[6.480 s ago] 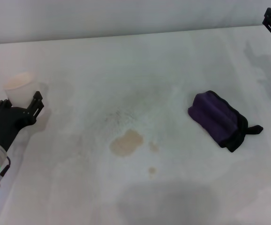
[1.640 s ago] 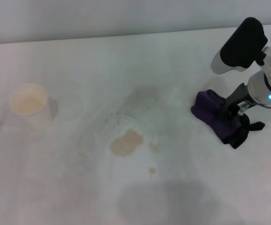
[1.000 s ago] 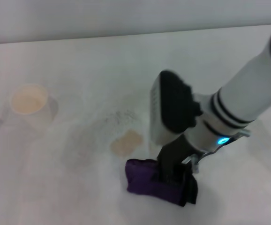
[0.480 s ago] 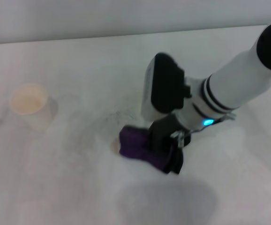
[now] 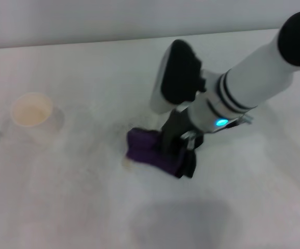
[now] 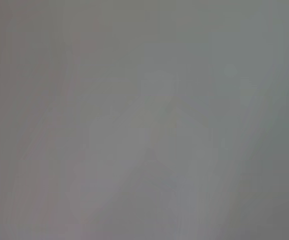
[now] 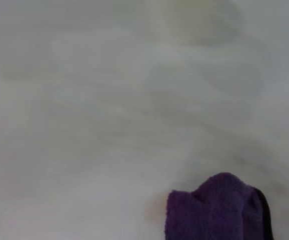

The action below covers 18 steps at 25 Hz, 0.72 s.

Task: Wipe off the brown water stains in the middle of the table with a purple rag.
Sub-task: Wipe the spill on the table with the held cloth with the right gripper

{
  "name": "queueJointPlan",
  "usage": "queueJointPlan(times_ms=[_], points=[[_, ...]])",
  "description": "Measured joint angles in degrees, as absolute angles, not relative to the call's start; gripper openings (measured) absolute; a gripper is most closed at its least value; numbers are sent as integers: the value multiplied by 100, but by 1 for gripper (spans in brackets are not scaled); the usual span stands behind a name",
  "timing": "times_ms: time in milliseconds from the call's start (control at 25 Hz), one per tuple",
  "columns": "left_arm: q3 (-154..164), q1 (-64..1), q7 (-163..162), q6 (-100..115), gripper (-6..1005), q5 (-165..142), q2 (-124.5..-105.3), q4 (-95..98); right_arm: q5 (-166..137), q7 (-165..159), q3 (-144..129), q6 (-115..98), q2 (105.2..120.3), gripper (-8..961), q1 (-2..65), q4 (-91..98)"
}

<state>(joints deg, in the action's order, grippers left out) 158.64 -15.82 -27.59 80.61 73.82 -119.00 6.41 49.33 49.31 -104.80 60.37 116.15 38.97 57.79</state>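
My right gripper (image 5: pixel 173 148) is shut on the purple rag (image 5: pixel 146 149) and presses it flat on the white table (image 5: pixel 87 207), near the middle. The rag lies over the place of the brown water stains; only a thin tan sliver (image 5: pixel 125 162) shows at its left edge. In the right wrist view the rag (image 7: pixel 217 210) fills the lower part over pale tabletop (image 7: pixel 84 125). My left gripper is out of view; the left wrist view shows only plain grey.
A white paper cup (image 5: pixel 31 116) with a tan inside stands at the left of the table. The table's far edge (image 5: pixel 87 44) runs along the top. A grey shadow (image 5: pixel 186 223) lies on the tabletop near me.
My right arm picked the rag up at the right, carried it left to the stain and now drags it up and left over the blotch. The left arm has left the view.
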Motion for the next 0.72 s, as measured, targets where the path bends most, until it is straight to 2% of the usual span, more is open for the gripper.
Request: queueJointPlan(times_ms=[320,720], points=[[15856,-1624,-2760,8069,881,7382,-11900,628,5849,4970,-11817,5813,11619,94,4247,5883],[15855,-1640,-2784,8119,879,7412,-11895,455,5274,4927,-10628,5319,11565,95,3938,5551]])
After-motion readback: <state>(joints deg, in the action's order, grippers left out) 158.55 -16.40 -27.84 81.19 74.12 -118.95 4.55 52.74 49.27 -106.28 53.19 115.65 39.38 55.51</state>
